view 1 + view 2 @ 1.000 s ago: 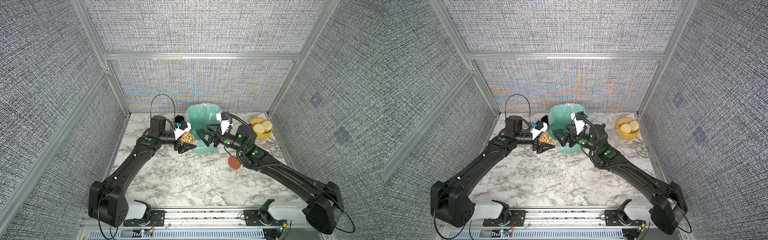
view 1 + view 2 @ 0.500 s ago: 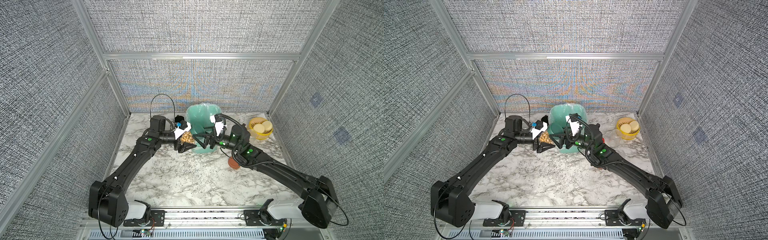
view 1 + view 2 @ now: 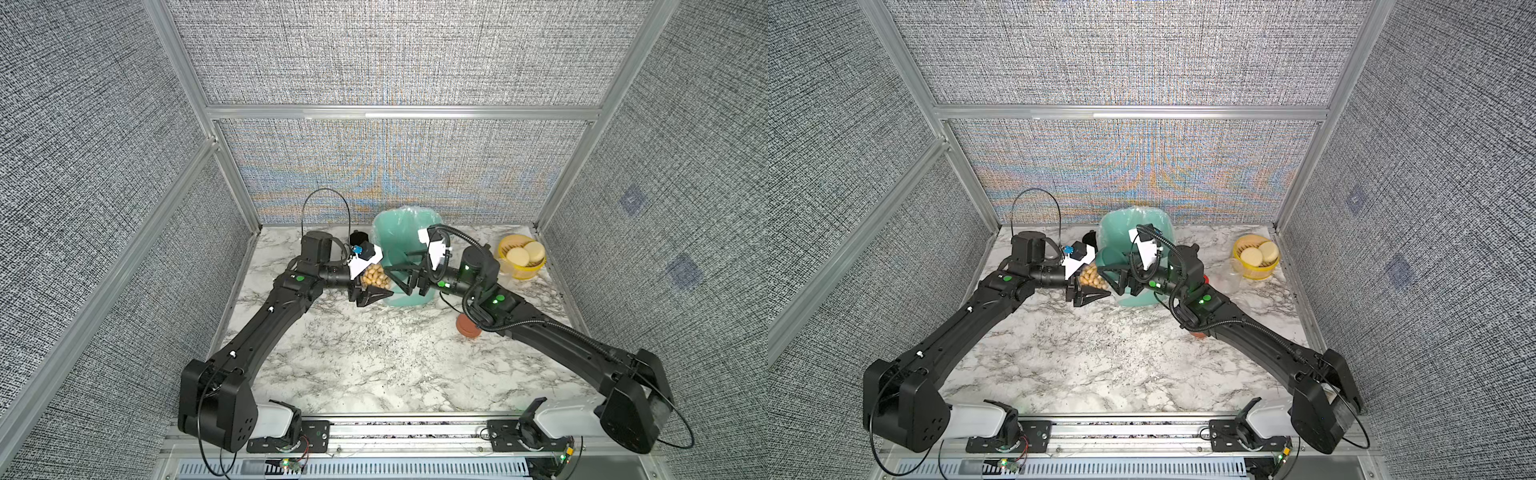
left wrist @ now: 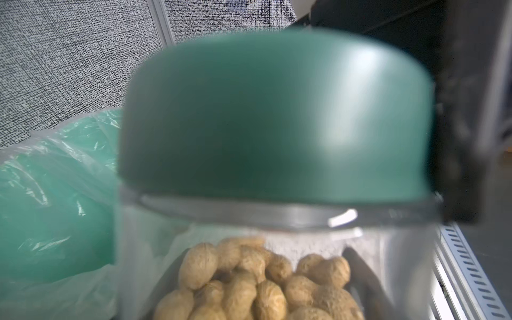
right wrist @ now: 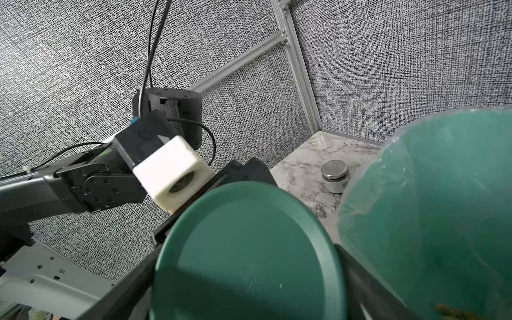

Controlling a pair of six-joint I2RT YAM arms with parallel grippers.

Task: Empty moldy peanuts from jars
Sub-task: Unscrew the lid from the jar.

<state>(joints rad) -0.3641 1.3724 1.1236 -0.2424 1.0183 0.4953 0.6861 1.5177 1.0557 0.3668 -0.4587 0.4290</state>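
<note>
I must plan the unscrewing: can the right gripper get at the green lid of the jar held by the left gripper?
Probably yes. The right gripper has its jaws on either side of the green lid, nothing between; whether they grip it yet is unclear.

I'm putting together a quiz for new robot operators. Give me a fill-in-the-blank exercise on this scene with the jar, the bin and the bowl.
1. The left gripper holds a clear jar filled with ___.
2. The jaws of the right gripper stand on either side of the jar's dark ___ lid.
3. The cream discs lie in a ___ bowl.
4. The small tin beside the bin has a ___ top.
Missing words: peanuts; green; yellow; silver.
</note>
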